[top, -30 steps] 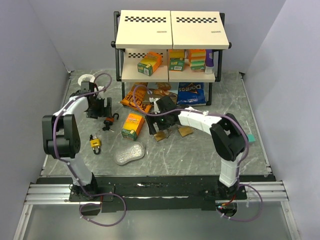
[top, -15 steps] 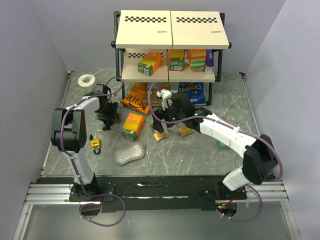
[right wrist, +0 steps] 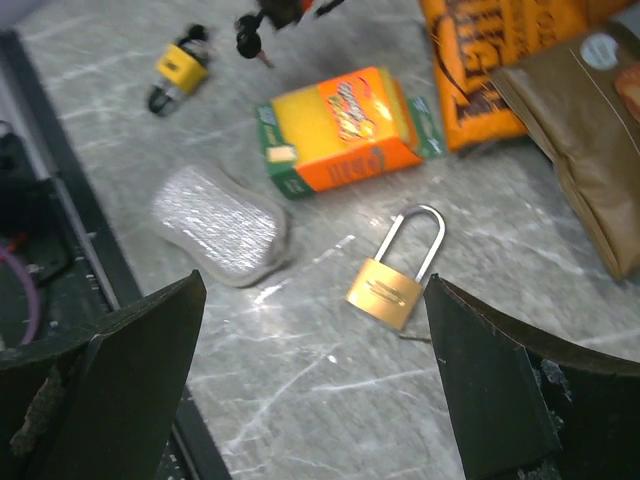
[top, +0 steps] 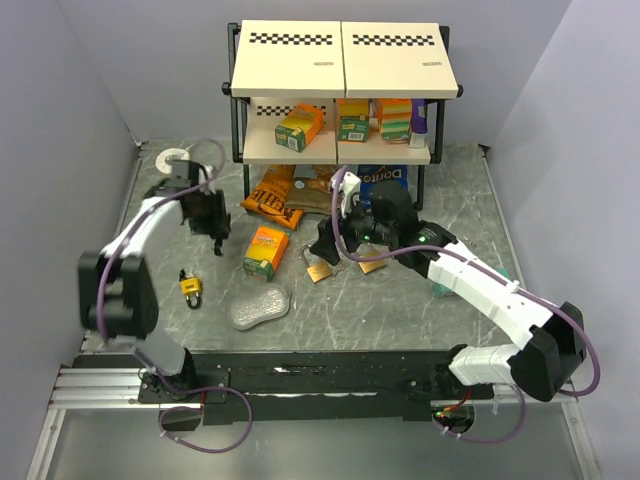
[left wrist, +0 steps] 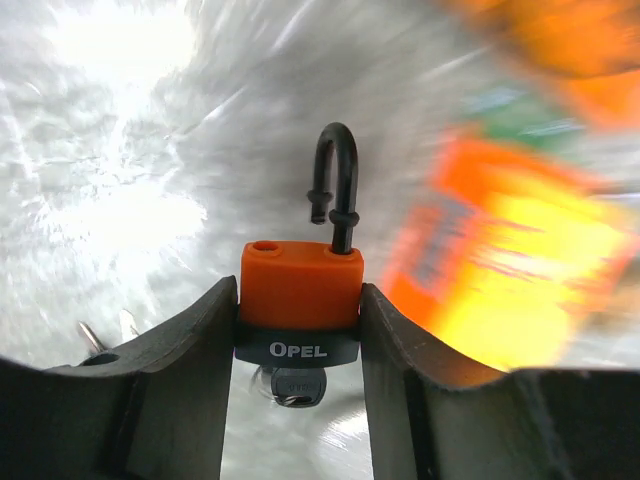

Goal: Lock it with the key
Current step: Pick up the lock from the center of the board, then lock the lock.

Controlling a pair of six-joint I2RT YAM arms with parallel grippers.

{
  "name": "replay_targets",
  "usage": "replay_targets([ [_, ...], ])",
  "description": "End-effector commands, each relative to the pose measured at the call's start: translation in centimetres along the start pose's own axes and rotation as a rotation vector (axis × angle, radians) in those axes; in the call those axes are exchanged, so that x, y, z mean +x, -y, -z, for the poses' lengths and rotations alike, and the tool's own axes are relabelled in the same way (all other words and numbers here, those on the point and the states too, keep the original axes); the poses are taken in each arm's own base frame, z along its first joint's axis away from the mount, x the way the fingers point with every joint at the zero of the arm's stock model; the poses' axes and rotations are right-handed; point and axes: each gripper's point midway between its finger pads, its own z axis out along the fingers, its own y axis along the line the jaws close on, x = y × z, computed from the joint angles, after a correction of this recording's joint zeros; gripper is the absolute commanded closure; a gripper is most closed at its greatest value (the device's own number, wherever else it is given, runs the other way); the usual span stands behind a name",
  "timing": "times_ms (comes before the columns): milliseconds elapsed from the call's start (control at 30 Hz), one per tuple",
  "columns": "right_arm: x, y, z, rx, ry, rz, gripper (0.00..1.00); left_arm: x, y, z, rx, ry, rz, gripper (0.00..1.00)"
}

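- The left fingers (left wrist: 180, 350) are clamping the orange Opel padlock (left wrist: 300, 285) by its flanks, over the far-left worktop (top: 400, 310). Its shackle (left wrist: 340, 170) is standing open and pointing away from the wrist, while the key (left wrist: 290, 385) is sitting in the underside, toward the wrist.
- The right fingers (right wrist: 130, 370) are hanging apart, gripping nothing, above a brass padlock (right wrist: 385, 290) mid-worktop. The key is lying well to their left, so that arm is probably facing a leftward reach.

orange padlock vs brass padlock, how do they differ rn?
The orange padlock is clamped in the left claw. The brass padlock lies flat on the table, untouched below the open right claw. The orange one's black shackle is popped open, with one leg free, while the brass one's silver shackle looks seated. Both have U shackles.
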Motion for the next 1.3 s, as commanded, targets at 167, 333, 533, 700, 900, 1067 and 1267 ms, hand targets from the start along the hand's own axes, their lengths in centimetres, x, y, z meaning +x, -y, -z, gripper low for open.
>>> replay_targets([
  [167,-9.6,-2.7,0.5,-0.084,0.316,-0.027,0.03,-6.1,11.0,19.9,0.598,0.412,0.332,0.99],
  [333,-14.8,-5.2,-2.1,-0.075,0.425,0.016,0.04,-6.1,12.8,24.3,0.745,0.430,0.510,0.99],
  [533,-17.6,-7.1,-4.3,-0.093,0.494,0.012,0.06,-7.2,12.8,25.8,0.751,0.427,0.626,0.99],
  [700,-18.2,-7.5,-5.9,-0.061,0.513,-0.004,0.07,-7.7,13.1,26.4,0.777,0.417,0.673,0.99],
  [900,-18.6,-7.7,-8.5,-0.008,0.519,0.003,0.08,-8.0,13.5,27.0,0.808,0.414,0.677,0.99],
  [1067,-19.2,-7.5,-9.9,0.010,0.537,-0.003,0.12,-7.8,13.7,27.2,0.811,0.418,0.669,0.99],
  [1267,-19.6,-7.2,-11.1,0.027,0.545,-0.011,0.22,-7.6,13.7,27.2,0.816,0.417,0.669,0.99],
])
